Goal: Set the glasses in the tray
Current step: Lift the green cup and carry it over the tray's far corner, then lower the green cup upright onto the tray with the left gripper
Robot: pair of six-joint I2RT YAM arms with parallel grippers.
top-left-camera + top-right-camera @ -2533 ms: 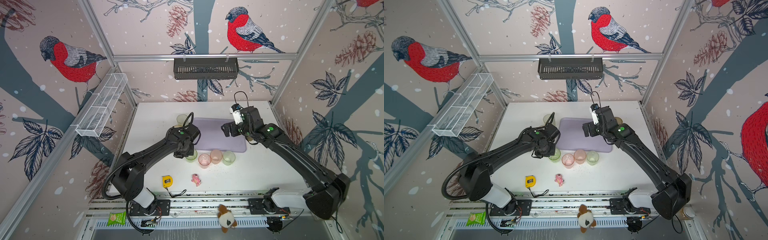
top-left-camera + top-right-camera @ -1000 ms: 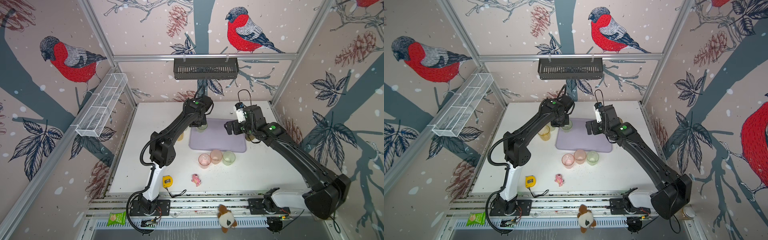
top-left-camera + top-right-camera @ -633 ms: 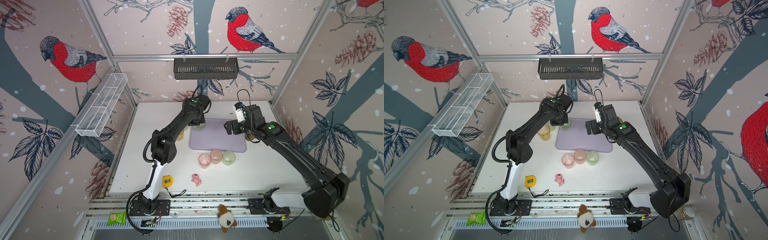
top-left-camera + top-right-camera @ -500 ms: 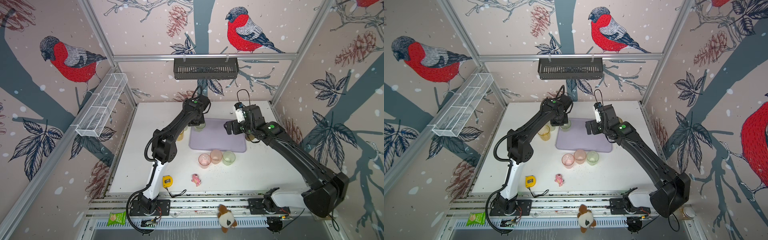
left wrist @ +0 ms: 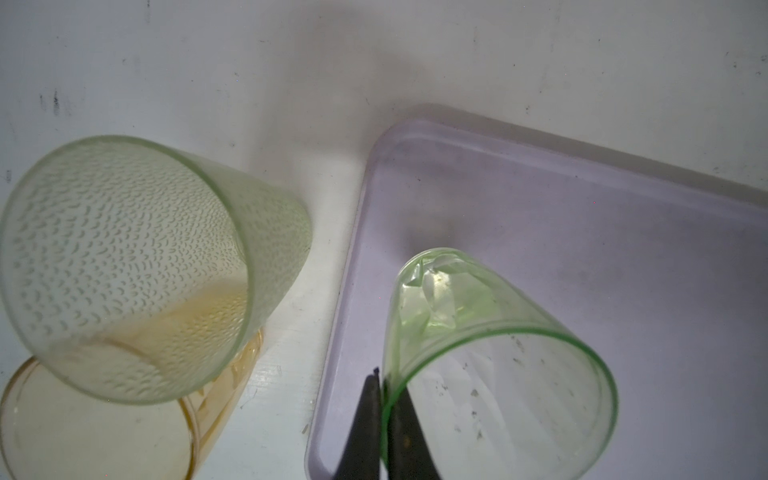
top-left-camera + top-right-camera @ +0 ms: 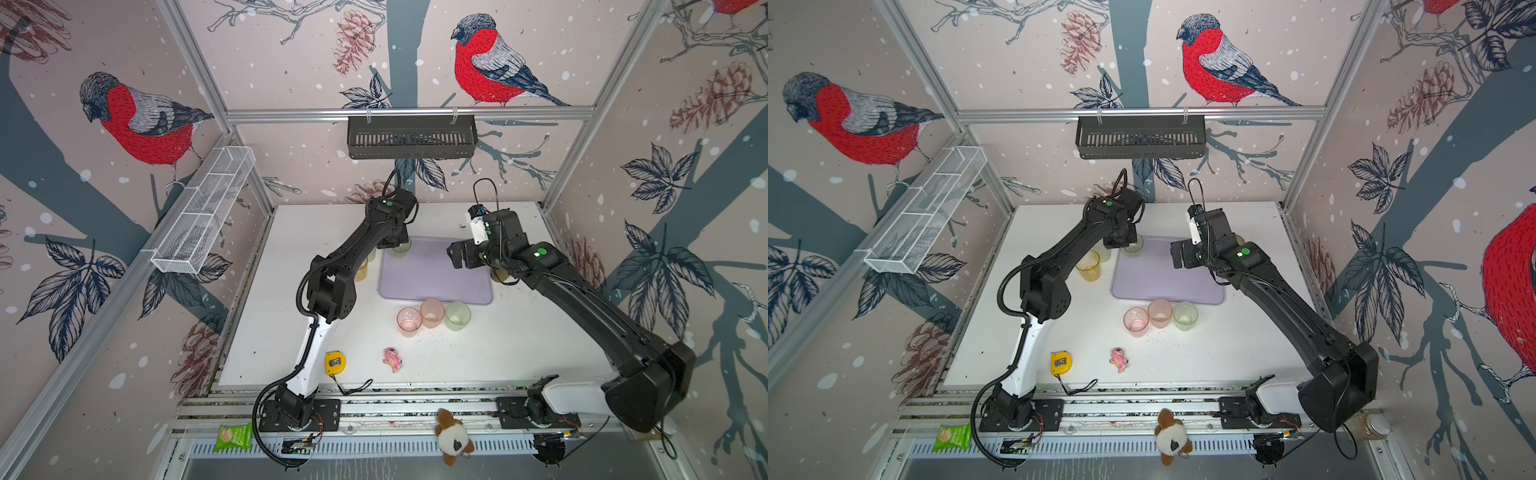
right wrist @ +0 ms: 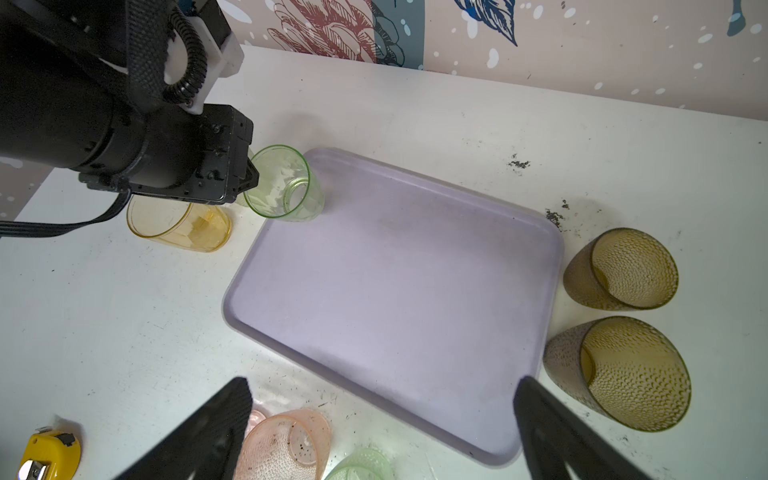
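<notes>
Green glass (image 5: 478, 332), rim-pinched by left gripper (image 5: 382, 415), has reached tray (image 7: 395, 291) corner; right gripper (image 7: 382, 381) wide.

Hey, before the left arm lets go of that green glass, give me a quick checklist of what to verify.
1. Left gripper shut on the green glass at its rim: ok.
2. Green glass over the tray, inside its corner: ok.
3. Glass base resting on the tray floor: cannot tell.
4. Right gripper open, away from the green glass: ok.
5. Frosted glass beside the tray, apart from the green glass: ok.
</notes>
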